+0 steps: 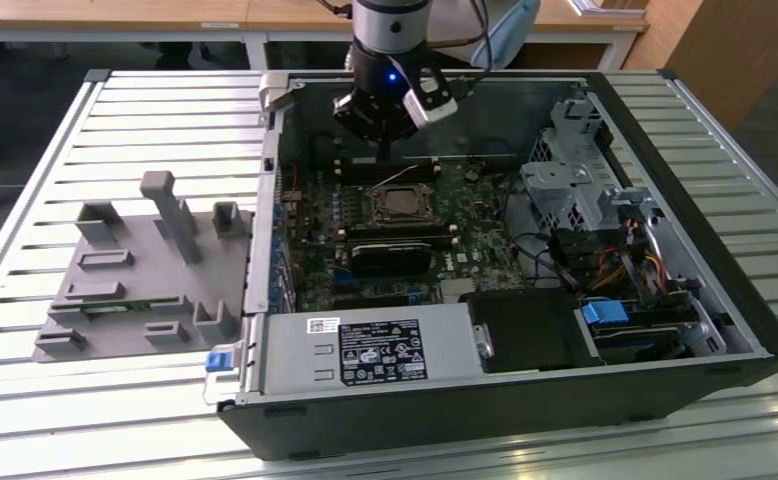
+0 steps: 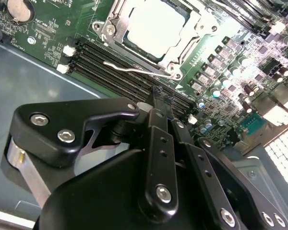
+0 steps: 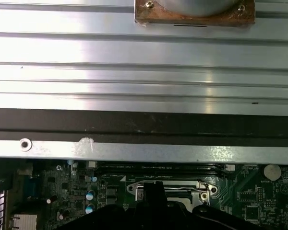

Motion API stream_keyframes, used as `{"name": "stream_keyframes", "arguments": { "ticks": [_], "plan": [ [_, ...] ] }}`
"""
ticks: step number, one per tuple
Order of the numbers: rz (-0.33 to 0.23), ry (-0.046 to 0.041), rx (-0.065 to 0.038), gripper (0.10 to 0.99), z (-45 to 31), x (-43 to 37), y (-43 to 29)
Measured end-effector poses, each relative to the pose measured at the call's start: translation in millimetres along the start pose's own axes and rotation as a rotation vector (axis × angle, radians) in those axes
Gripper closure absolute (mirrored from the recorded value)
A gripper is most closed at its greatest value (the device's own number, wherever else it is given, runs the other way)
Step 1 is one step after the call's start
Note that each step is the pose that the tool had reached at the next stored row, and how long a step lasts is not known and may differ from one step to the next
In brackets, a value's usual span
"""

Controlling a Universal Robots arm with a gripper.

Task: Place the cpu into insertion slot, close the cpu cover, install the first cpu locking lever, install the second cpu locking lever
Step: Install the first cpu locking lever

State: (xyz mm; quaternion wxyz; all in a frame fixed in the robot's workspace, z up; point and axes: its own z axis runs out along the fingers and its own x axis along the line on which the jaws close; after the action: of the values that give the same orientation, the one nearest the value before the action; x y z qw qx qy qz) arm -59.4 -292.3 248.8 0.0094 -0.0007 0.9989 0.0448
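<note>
Exterior view first: the open black computer case sits on the slatted aluminium table. The arm's black gripper hangs inside it, over the green motherboard near the case's far wall. Just in front of its tips, mid-board, lies the small square insertion slot with its silvery border. A grey plastic fixture block stands on the table beside the case, at the exterior view's left.

Over to the second wrist view: the fingers are pinched together at the tips with nothing between them, poised above the long black memory slots. The flat square cpu, bright metal top, is seated in the slot. The thin silvery cpu cover lies down around it. A thin wire locking lever slants away from the socket's edge over the memory slots, its crooked end near the fingertips. Touching or not, I cannot tell.

First wrist view: the gripper shows dark over the board, with the wire lever just beside it. The case wall and table slats lie beyond.
</note>
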Motion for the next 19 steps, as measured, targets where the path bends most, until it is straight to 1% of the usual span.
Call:
{"name": "stream_keyframes", "arguments": {
  "ticks": [4,11,16,19],
  "plan": [
    [0.000,0.0000,0.000,0.961,2.6,-0.2,-0.2],
    [-0.002,0.0000,0.000,0.961,13.0,-0.3,-1.1],
    [-0.001,0.0000,0.000,0.961,15.1,-7.1,-1.3],
    [0.015,-0.0015,0.000,0.961,16.4,-9.3,-0.9]
  ]
}}
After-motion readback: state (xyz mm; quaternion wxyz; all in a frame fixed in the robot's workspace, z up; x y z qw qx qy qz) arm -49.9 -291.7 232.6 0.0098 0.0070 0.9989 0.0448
